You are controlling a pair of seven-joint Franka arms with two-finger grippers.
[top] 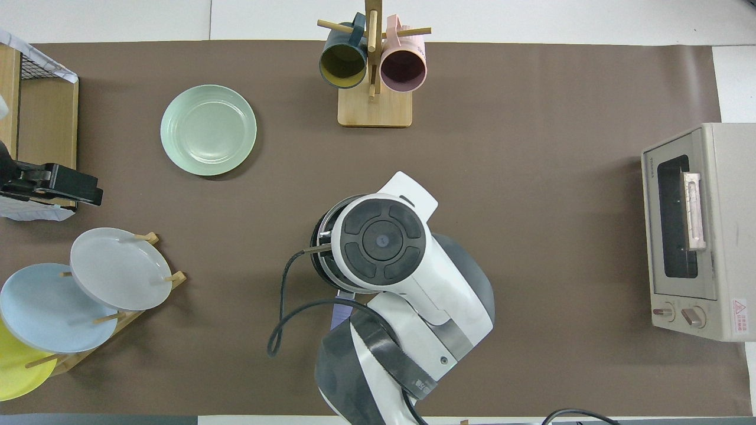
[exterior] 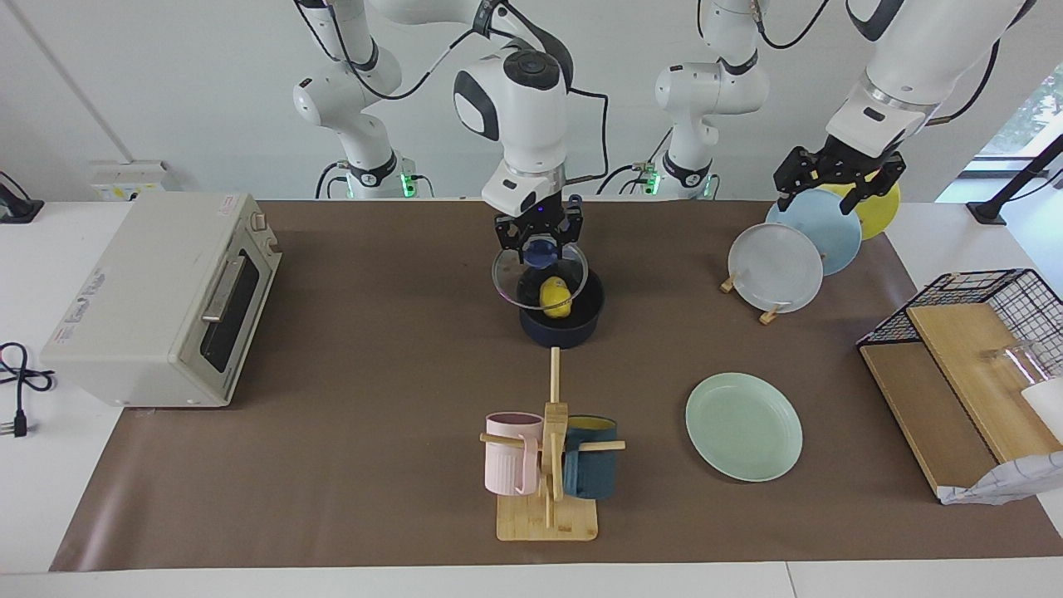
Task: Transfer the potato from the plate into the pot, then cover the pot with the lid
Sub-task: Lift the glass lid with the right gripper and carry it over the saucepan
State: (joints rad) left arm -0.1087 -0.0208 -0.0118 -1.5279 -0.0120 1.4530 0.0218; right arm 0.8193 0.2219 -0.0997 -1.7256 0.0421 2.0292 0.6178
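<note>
The dark blue pot [exterior: 561, 325] stands mid-table with the yellow potato [exterior: 555, 297] inside it. My right gripper [exterior: 539, 246] is shut on the blue knob of the glass lid [exterior: 508, 281] and holds the lid tilted just over the pot's mouth; the potato shows through the glass. In the overhead view the right arm covers the pot, and only the lid's rim [top: 322, 234] shows. The mint-green plate [exterior: 743, 425] [top: 208, 130] lies bare, farther from the robots, toward the left arm's end. My left gripper [exterior: 835, 187] [top: 53, 184] waits open over the plate rack.
A rack with grey-white [exterior: 775, 267], light blue [exterior: 818, 228] and yellow [exterior: 879, 212] plates stands near the left arm. A mug tree [exterior: 550, 453] with pink and teal mugs stands farther out than the pot. A toaster oven [exterior: 162, 295] is at the right arm's end, and a wire basket [exterior: 980, 299] at the left arm's.
</note>
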